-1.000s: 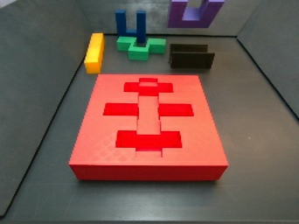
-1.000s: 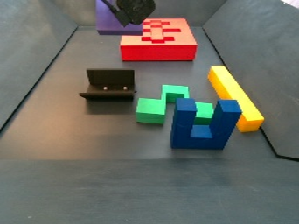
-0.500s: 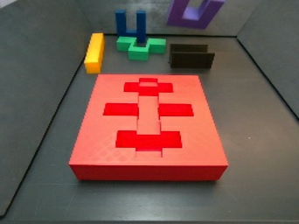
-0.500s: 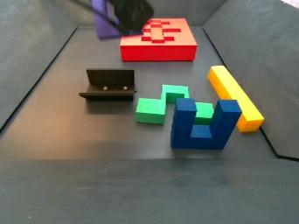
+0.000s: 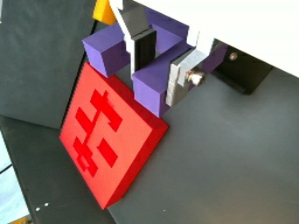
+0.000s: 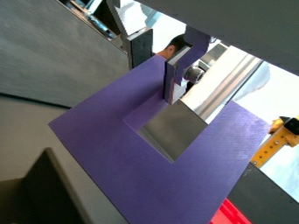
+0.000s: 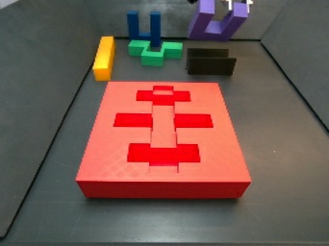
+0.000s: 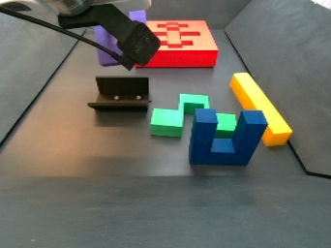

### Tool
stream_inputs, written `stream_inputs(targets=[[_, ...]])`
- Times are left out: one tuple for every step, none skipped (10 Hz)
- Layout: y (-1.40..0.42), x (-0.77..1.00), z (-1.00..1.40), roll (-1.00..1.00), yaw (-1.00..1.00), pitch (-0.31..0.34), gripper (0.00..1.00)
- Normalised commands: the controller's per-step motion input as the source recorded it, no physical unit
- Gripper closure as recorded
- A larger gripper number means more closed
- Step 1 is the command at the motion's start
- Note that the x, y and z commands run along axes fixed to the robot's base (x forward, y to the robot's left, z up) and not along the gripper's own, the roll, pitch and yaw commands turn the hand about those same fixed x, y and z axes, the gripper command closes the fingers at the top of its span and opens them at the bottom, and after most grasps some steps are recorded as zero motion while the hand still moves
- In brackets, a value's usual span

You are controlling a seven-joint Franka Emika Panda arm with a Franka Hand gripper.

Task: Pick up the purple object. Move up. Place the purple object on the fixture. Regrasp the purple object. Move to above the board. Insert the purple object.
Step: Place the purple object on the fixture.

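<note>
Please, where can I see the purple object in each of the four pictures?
Wrist view: purple object held in the pincer, above the board.
Wrist view: it fills the middle; one finger lies on it.
Side view: at the top edge, above the fixture.
Side view: a sliver behind the pincer, upper left.
Shared landmark: the board.

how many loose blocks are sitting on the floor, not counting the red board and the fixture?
3. The yellow bar, the green block and the blue two-pronged piece sit grouped together. The purple object is off the floor, held in the gripper. None looks hidden.
</note>
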Motion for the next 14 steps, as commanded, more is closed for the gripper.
stream_inputs(targets=[[0.33,0.83,0.0,0.25,0.0,0.28,1.0],[0.25,0.62,-0.09,0.65,-0.09,0.183,1.0],[0.24,0.53,-0.27,0.75,-0.05,0.054,1.0],[0.0,0.0,-0.52,0.79,-0.2,-0.197,1.0],[-0.19,0.22,-0.35,0.6,-0.31,0.0,1.0],[0.0,0.0,-0.03,-0.04,0.0,0.0,1.0],[-0.02,0.0,0.0,0.0,0.0,0.0,1.0],[-0.04,0.0,-0.42,-0.07,-0.11,-0.274,1.0],[0.0,0.0,-0.59,-0.24,-0.1,-0.386,1.0],[0.0,0.27,-0.37,-0.11,-0.03,-0.086,1.0],[0.0,0.09,-0.03,-0.13,-0.02,0.0,1.0],[0.0,0.0,0.0,-0.2,-0.05,0.0,1.0],[0.0,0.0,0.0,0.0,-0.01,0.0,1.0],[0.0,-0.05,-0.29,-0.11,-0.07,-0.209,1.0]])
